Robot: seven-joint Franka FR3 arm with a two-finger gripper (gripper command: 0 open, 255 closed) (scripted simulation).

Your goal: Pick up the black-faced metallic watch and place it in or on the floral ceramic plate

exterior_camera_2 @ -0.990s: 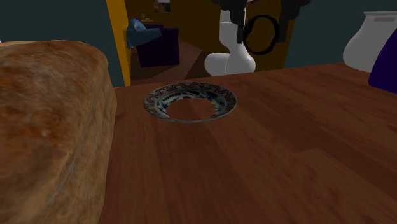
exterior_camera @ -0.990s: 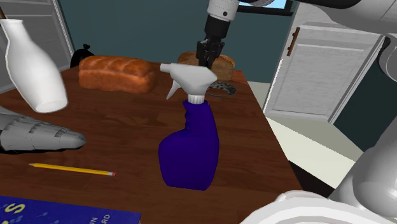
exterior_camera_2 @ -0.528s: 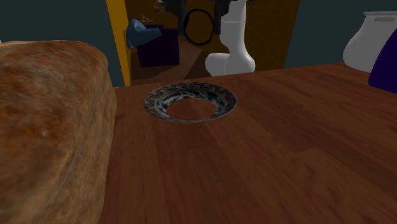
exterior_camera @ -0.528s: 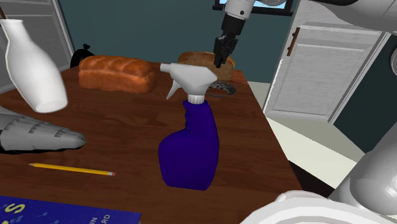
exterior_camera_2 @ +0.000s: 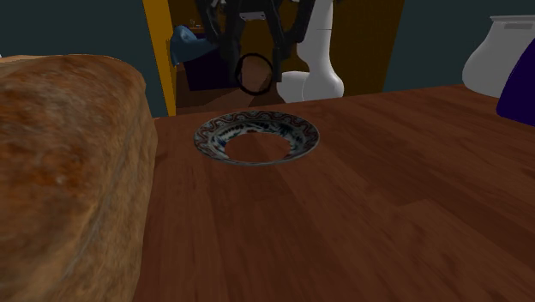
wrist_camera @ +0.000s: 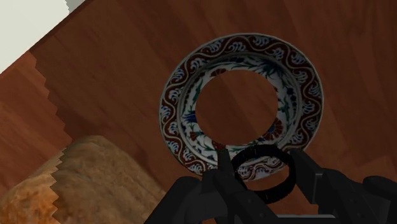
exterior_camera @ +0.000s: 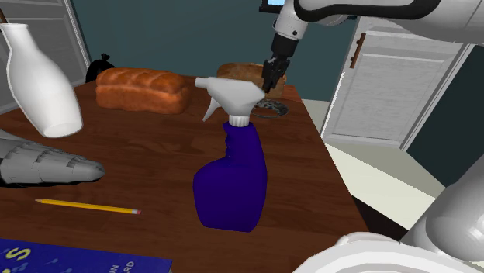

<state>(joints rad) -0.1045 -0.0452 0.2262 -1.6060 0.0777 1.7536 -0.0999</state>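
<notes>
Beside plate (exterior_camera_2: 208, 137), bread loaf (exterior_camera_2: 69, 172) (watch (wrist_camera: 263, 149) overhead)

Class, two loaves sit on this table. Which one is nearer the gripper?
The darker loaf at the far edge, just behind the gripper beside the plate; the long orange loaf lies farther toward the shoulder view's left.

You get bright, even light in the shoulder view. The second exterior view is dim. The shadow across the bread loaf (wrist_camera: 83, 184) has a jagged, stepped edge in the wrist view.
</notes>
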